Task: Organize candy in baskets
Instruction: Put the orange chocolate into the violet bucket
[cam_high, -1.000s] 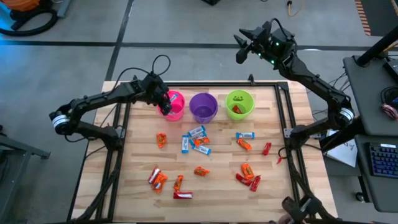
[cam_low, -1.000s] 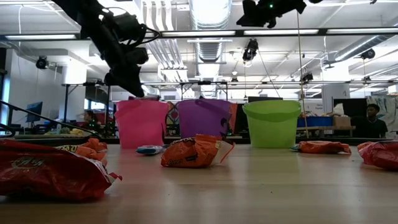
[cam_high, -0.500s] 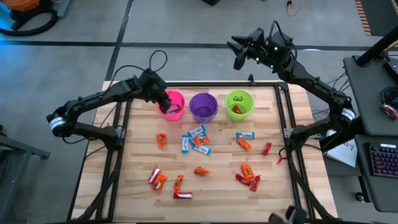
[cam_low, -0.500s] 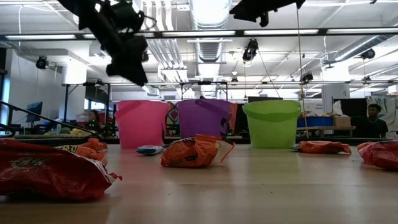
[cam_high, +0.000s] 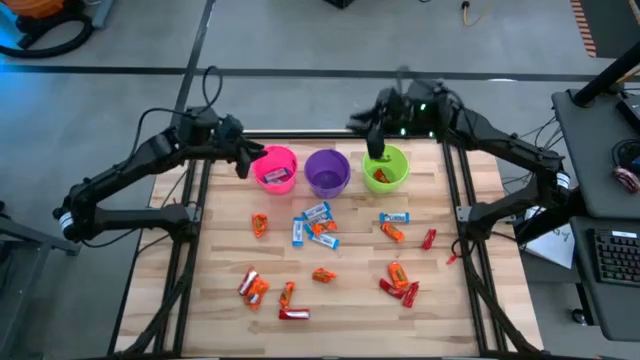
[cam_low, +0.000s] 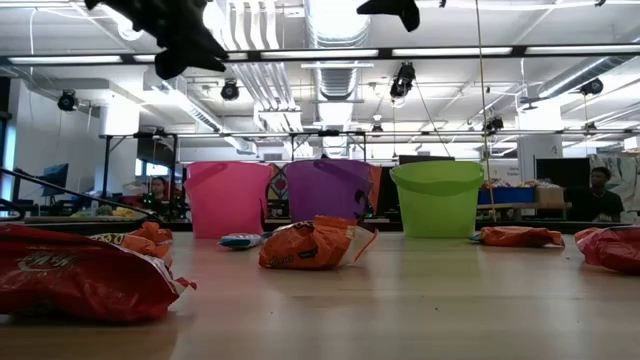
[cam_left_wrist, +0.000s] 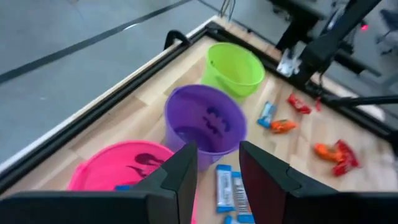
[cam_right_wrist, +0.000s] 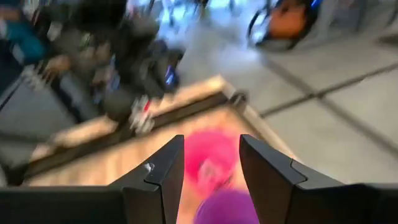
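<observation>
Three baskets stand in a row near the table's far edge: pink (cam_high: 276, 168), purple (cam_high: 327, 172) and lime green (cam_high: 385, 167). A candy lies in the pink one, an orange one in the green one. Loose candy is strewn over the middle of the table: blue-and-white (cam_high: 315, 212), orange (cam_high: 322, 274), red (cam_high: 293, 314). My left gripper (cam_high: 246, 160) hangs open and bare, high up just left of the pink basket (cam_left_wrist: 118, 171). My right gripper (cam_high: 370, 128) hangs open and bare high over the green basket's far side.
A black frame rail (cam_high: 320, 137) runs along the table's far edge behind the baskets. In the low view large red (cam_low: 70, 275) and orange (cam_low: 312, 243) wrappers lie close to the camera. Bare wood lies along the near edge (cam_high: 340, 335).
My left gripper has risen out of the pink basket and drawn back toward the table's left edge, tipping closer to level. My right gripper has swung from beyond the far edge toward the table's left and come over the green basket.
</observation>
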